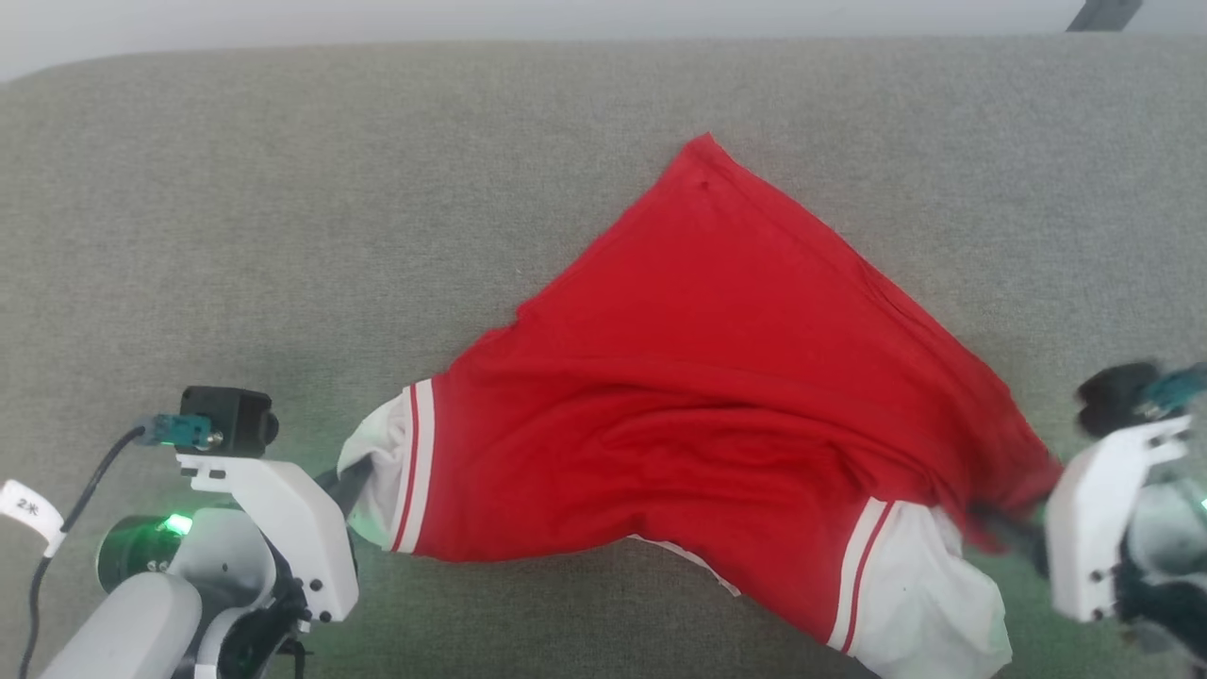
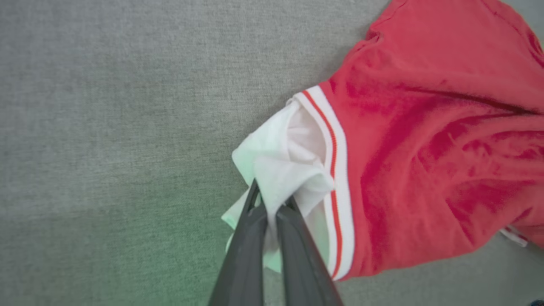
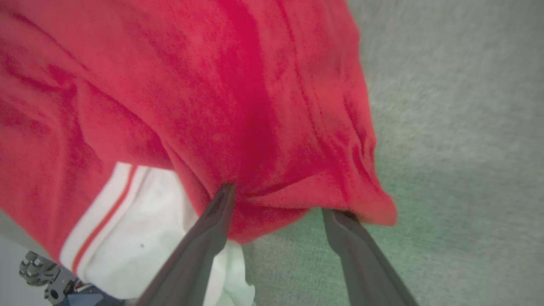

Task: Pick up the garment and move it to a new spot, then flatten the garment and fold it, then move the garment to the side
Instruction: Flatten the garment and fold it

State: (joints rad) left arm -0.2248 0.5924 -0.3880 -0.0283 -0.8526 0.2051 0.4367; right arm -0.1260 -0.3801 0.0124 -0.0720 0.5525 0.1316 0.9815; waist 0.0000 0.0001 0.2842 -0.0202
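Head view: left hand (image 1: 354, 481) clamps garment (image 1: 717, 377) sleeve; right hand (image 3: 278, 199) apart; grey surface (image 1: 283, 236) leftward.

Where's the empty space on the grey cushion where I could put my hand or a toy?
The widest bare patch of grey cushion lies left of the garment, past the left gripper. A smaller one sits at the far right, beyond its slanted edge. The near edge is crowded by cloth, with the right gripper at its corner.

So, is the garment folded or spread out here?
Spread, not folded: the garment lies rumpled but opened out on the grey surface, both white sleeves showing, left claw pinching one.
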